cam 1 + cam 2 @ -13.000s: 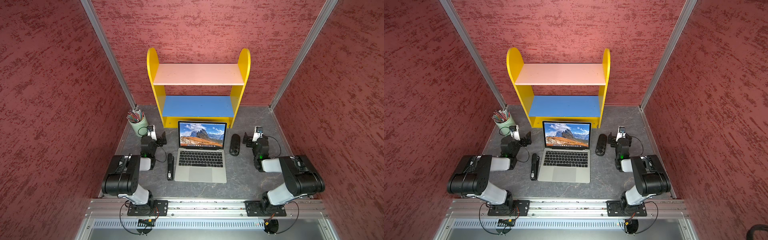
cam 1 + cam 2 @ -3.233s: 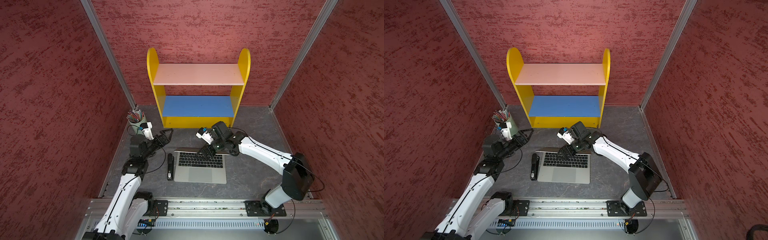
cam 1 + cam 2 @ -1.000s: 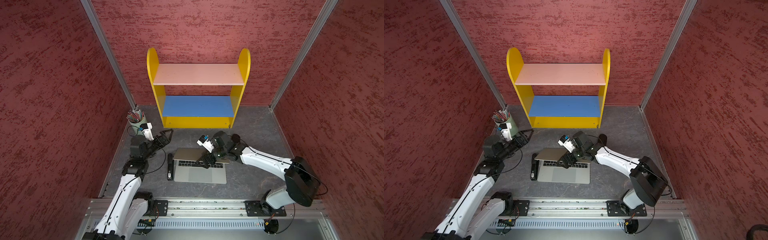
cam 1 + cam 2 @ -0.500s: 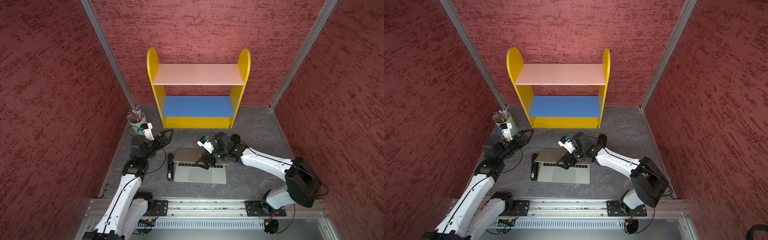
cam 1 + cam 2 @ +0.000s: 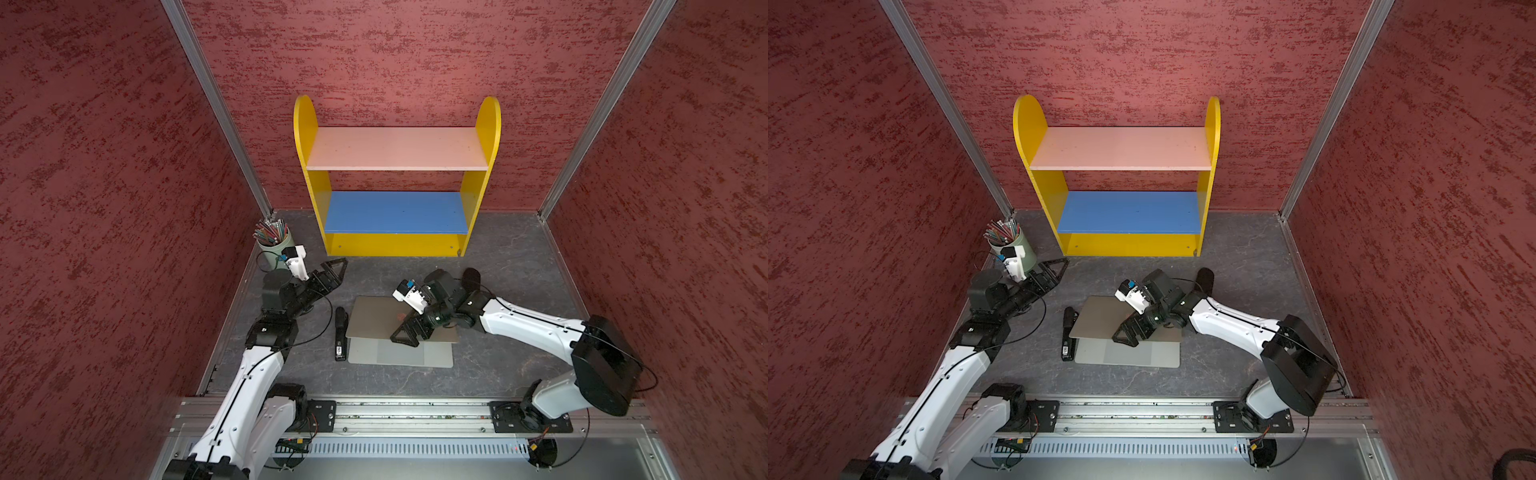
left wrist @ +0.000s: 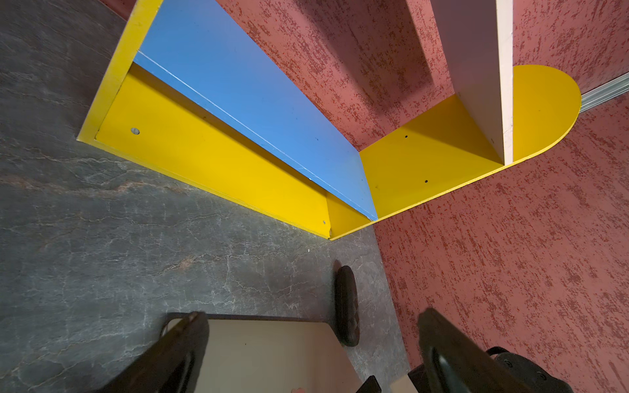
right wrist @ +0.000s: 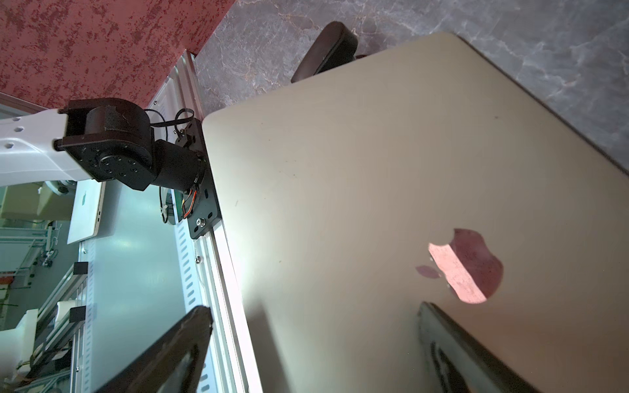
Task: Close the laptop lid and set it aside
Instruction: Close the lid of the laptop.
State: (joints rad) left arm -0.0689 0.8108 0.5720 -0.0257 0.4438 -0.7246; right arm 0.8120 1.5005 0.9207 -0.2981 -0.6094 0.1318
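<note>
Right claw point(image 5: 406, 333) lies over the outer face of the laptop lid point(image 5: 374, 316), jaws spread wide and grasping nothing. The right wrist view shows one finger point(image 7: 456, 354) above the silver panel near the apple logo point(image 7: 466, 265) and the other finger point(image 7: 163, 354) past the panel's edge. Whether the claw touches the lid cannot be told. Left claw point(image 5: 333, 269) is likewise released — it hangs over the counter point(image 5: 498, 374) near the pencil cup point(image 5: 272, 243), holding nothing.

Laptop point(image 5: 399, 356) sits mid-counter, towards the front. The lid is folded low over the base but not shut: a front strip with the trackpad shows beyond its edge in both top views.

Surface: dark grey, marble-veined, flat. Black bar point(image 5: 340, 337) lies just beside the laptop's left edge; black oval object point(image 5: 471, 276) sits behind the right arm. Aluminium rail point(image 5: 415, 411) along the front edge carries both arm bases.

Room: red textured walls point(image 5: 104, 166) on three sides, metal corner posts point(image 5: 216, 108). Yellow shelf unit point(image 5: 397, 245) — pink board above, blue below — stands against the back wall.
</note>
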